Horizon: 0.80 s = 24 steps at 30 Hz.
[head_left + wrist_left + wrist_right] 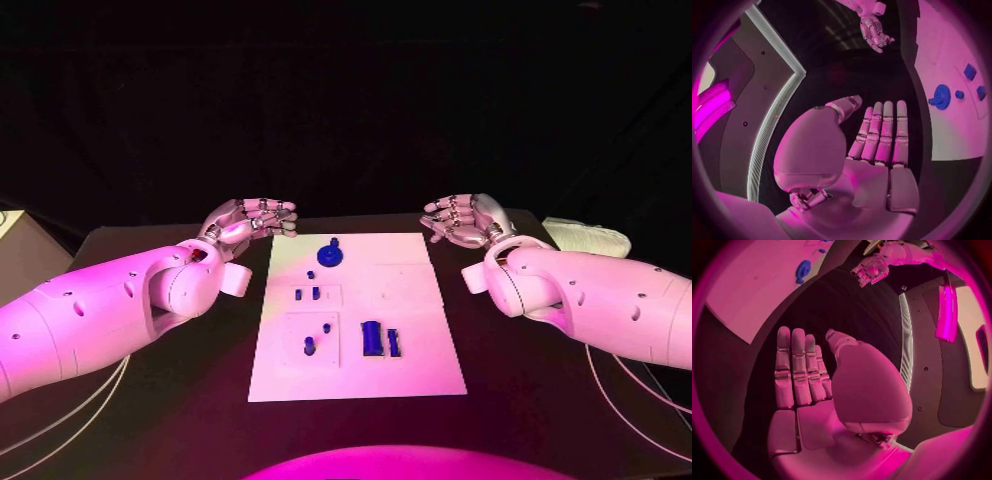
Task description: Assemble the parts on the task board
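The white task board [418, 330] lies in the middle of the black table. On it sit a round blue part [332, 254] at the far end, small blue pieces [307, 293] on the left side, and two taller blue parts [379, 339] near the front. My left hand [254, 218] hovers off the board's far left corner, fingers apart, holding nothing. My right hand [459, 217] hovers off the far right corner, likewise empty. In the left wrist view the left hand [873, 145] shows a flat palm with straight fingers, with the round blue part [941, 96] beyond. The right hand [811, 375] is also flat.
A white object [588, 237] lies at the table's far right edge. Bare black table runs along both long sides of the board.
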Each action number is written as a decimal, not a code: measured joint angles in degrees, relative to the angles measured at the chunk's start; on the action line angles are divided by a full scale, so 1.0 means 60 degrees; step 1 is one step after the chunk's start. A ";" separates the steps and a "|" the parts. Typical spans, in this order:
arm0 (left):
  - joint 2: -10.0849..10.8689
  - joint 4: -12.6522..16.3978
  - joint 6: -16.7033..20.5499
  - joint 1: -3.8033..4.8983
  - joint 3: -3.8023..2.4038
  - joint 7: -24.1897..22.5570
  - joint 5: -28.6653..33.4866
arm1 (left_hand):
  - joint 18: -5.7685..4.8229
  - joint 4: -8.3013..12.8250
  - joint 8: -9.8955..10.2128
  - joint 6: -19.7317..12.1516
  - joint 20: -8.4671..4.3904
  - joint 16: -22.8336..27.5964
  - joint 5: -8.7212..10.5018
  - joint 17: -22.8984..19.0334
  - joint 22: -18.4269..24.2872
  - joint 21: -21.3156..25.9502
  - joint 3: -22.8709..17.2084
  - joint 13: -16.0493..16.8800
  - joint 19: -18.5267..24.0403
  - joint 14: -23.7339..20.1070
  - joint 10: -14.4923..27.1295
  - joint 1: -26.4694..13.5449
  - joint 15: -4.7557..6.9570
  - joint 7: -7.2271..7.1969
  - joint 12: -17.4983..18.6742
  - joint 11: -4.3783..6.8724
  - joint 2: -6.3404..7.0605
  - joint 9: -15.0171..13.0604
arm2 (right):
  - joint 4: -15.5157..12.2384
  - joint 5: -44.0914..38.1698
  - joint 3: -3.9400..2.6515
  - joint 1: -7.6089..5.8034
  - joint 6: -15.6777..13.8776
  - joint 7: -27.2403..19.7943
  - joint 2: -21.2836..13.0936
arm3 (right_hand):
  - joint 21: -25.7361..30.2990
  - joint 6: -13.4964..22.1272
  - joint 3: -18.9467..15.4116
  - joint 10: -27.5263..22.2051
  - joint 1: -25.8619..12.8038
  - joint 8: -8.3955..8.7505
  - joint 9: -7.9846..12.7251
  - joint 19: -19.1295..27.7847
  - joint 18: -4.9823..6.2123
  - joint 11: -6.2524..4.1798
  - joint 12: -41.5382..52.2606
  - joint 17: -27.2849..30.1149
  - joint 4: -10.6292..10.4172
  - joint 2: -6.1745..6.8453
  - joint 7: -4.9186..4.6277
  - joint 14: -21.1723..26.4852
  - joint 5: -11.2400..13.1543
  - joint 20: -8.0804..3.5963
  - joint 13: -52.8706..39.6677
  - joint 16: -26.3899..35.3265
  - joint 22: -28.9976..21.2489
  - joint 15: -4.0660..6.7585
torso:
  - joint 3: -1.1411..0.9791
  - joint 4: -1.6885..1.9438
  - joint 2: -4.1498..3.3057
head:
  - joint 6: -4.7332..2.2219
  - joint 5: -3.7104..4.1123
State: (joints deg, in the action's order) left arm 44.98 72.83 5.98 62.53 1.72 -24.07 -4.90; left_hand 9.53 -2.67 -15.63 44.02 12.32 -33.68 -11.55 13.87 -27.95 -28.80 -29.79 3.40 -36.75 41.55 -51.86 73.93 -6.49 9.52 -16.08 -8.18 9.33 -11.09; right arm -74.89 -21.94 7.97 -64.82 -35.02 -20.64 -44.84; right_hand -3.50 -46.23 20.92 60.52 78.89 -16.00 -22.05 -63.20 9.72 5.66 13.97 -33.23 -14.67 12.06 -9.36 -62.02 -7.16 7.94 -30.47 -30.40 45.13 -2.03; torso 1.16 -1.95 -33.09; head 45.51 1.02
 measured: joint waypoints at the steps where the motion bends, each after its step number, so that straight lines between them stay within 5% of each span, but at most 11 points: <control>1: 0.0015 0.0011 0.0006 0.0000 0.0001 0.0003 0.0000 | -0.0207 0.0055 0.0310 -0.0885 -0.0220 0.0733 0.0235 -0.0295 0.0591 0.0626 0.0588 -0.0072 0.0727 -0.0825 0.1037 -0.0437 0.0118 -0.0201 0.0357 0.0153 -0.0185 0.0225 | -0.0027 0.0004 -0.0002 -0.0002 -0.0008 0.0003 -0.0012 | 0.0093 0.0915 -0.0393 -0.0358 -0.0462 0.0322 0.0440 0.0364 -0.0167 -0.0120 -0.0311 0.0674 0.0296 -0.0221 0.0185 0.0356 0.0145 -0.0149 0.0652 0.0638 -0.0919 0.0038 | 0.0000 0.0000 -0.0001 | 0.0005 -0.0001; 4: 0.0043 0.0076 0.0033 -0.0009 0.0005 0.0032 -0.0003 | -0.0743 0.0208 0.1190 -0.3359 -0.0925 0.2635 0.0886 -0.1077 0.2161 0.2251 0.2264 -0.0261 0.2795 -0.3156 0.3948 -0.1844 0.0484 -0.0736 0.1263 0.0614 -0.0712 0.0849 | -0.0139 0.0017 -0.0045 0.0055 -0.0047 0.0021 -0.0032 | 0.0290 0.3539 -0.1581 -0.2535 -0.1961 0.1222 0.1674 0.1678 -0.0751 -0.0435 -0.1102 0.2535 0.1124 -0.0912 0.0726 0.2251 0.0550 -0.0591 0.2369 0.2355 -0.3450 0.0149 | 0.0001 0.0001 -0.0001 | -0.0005 0.0002; 7: 0.0040 0.0228 0.0146 -0.0033 -0.0005 0.0040 -0.0003 | -0.1021 0.0304 0.1755 -0.4943 -0.1374 0.3828 0.1301 -0.1570 0.3159 0.3271 0.3342 -0.0383 0.4122 -0.4661 0.5824 -0.3134 0.0724 -0.1071 0.1830 0.0917 -0.1048 0.1245 | -0.0345 0.0126 -0.0179 0.0130 -0.0114 0.0017 -0.0034 | 0.0384 0.5204 -0.2337 -0.5421 -0.3296 0.1799 0.2473 0.4755 -0.1042 -0.0636 -0.1592 0.3733 0.1647 -0.1352 0.1064 0.5282 0.0808 -0.0882 0.3452 0.3437 -0.5077 0.0226 | -0.0010 0.0016 0.0008 | -0.0125 0.0003; 9: 0.0035 0.0362 0.0282 -0.0053 -0.0020 0.0040 0.0002 | -0.1180 0.0346 0.2004 -0.5652 -0.1578 0.4355 0.1486 -0.1789 0.3603 0.3721 0.3823 -0.0438 0.4714 -0.5331 0.6661 -0.5261 0.0829 -0.1227 0.2081 0.1051 -0.1204 0.1424 | -0.0551 0.0268 -0.0308 0.0188 -0.0177 -0.0011 -0.0033 | 0.0455 0.5961 -0.2686 -0.6830 -0.4253 0.2062 0.2837 0.6479 -0.1209 -0.0731 -0.1815 0.4281 0.1892 -0.1552 0.1214 0.6801 0.0923 -0.1017 0.3945 0.3932 -0.5819 0.0259 | -0.0017 0.0030 0.0024 | -0.0240 -0.0015; 11: 0.0030 0.0559 0.0526 -0.0081 -0.0044 0.0030 0.0022 | -0.1241 0.0374 0.2167 -0.6104 -0.1709 0.4692 0.1599 -0.1930 0.3886 0.4012 0.4126 -0.0471 0.5085 -0.5760 0.7191 -0.7072 0.0897 -0.1321 0.2242 0.1132 -0.1295 0.1537 | -0.0846 0.0512 -0.0472 0.0278 -0.0269 -0.0079 -0.0027 | 0.0456 0.6428 -0.2895 -0.7702 -0.6179 0.2221 0.3060 0.7561 -0.1265 -0.0785 -0.1952 0.4618 0.2046 -0.1674 0.1302 0.7745 0.0996 -0.1101 0.4249 0.4236 -0.6275 0.0279 | -0.0034 0.0056 0.0053 | -0.0419 -0.0034; 15: 0.0021 0.0951 0.1105 -0.0132 -0.0087 -0.0012 0.0082 | -0.1393 0.0404 0.2370 -0.6665 -0.1865 0.5114 0.1735 -0.2105 0.4241 0.4374 0.4505 -0.0512 0.5563 -0.6287 0.7848 -0.9449 0.0981 -0.1443 0.2439 0.1242 -0.1416 0.1677 | -0.1415 0.1092 -0.0796 0.0449 -0.0476 -0.0263 -0.0011 | 0.0502 0.7010 -0.3149 -0.8793 -0.9289 0.2427 0.3340 0.8923 -0.1415 -0.0855 -0.2121 0.5040 0.2246 -0.1830 0.1417 0.8934 0.1064 -0.1202 0.4629 0.4613 -0.6846 0.0306 | -0.0071 0.0121 0.0114 | -0.0840 -0.0076; 18: 0.0012 0.1374 0.1819 -0.0191 -0.0130 -0.0084 0.0163 | -0.1395 0.0419 0.2427 -0.6933 -0.1957 0.5310 0.1810 -0.2188 0.4410 0.4546 0.4695 -0.0530 0.5780 -0.6543 0.8170 -1.0594 0.1023 -0.1507 0.2496 0.1293 -0.1471 0.1743 | -0.1885 0.1709 -0.1032 0.0587 -0.0695 -0.0492 0.0015 | 0.0503 0.7290 -0.3268 -0.9316 -1.0849 0.2488 0.3475 0.9578 -0.1415 -0.0896 -0.2174 0.5242 0.2343 -0.1906 0.1477 0.9497 0.1107 -0.1250 0.4814 0.4795 -0.7121 0.0322 | -0.0108 0.0180 0.0173 | -0.1199 -0.0110; 24: -0.0015 0.2172 0.3496 -0.0297 -0.0215 -0.0296 0.0363 | -0.1395 0.0420 0.2529 -0.7155 -0.2018 0.5483 0.1852 -0.2262 0.4560 0.4691 0.4820 -0.0545 0.5955 -0.6724 0.8422 -1.1666 0.1078 -0.1564 0.2571 0.1347 -0.1522 0.1807 | -0.2400 0.2778 -0.1294 0.0742 -0.1095 -0.0908 0.0022 | 0.0539 0.7512 -0.3381 -0.9772 -1.2273 0.2599 0.3597 1.0172 -0.1413 -0.0951 -0.2228 0.5427 0.2404 -0.1973 0.1550 1.0016 0.1107 -0.1299 0.4977 0.4936 -0.7368 0.0339 | -0.0161 0.0270 0.0265 | -0.1671 -0.0156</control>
State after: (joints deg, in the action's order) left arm 44.89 85.86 26.95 60.75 0.43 -25.84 -2.73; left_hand 1.17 -0.16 -0.46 1.09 0.22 -0.78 -0.44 0.29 -0.59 -0.65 -0.87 0.13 -1.01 1.21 -1.33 3.93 -0.02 0.14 -0.65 -0.09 0.20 -0.24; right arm -89.29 -5.28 0.21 -60.37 -41.58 -26.09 -44.71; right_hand -0.27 -1.15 0.64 1.89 5.26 -0.41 -0.47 -2.17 1.24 -0.05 0.60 -0.67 -0.24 0.22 -0.06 -1.92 -0.51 0.14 -0.61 -0.78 0.92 0.01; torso 0.20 -0.33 -31.50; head 35.49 0.09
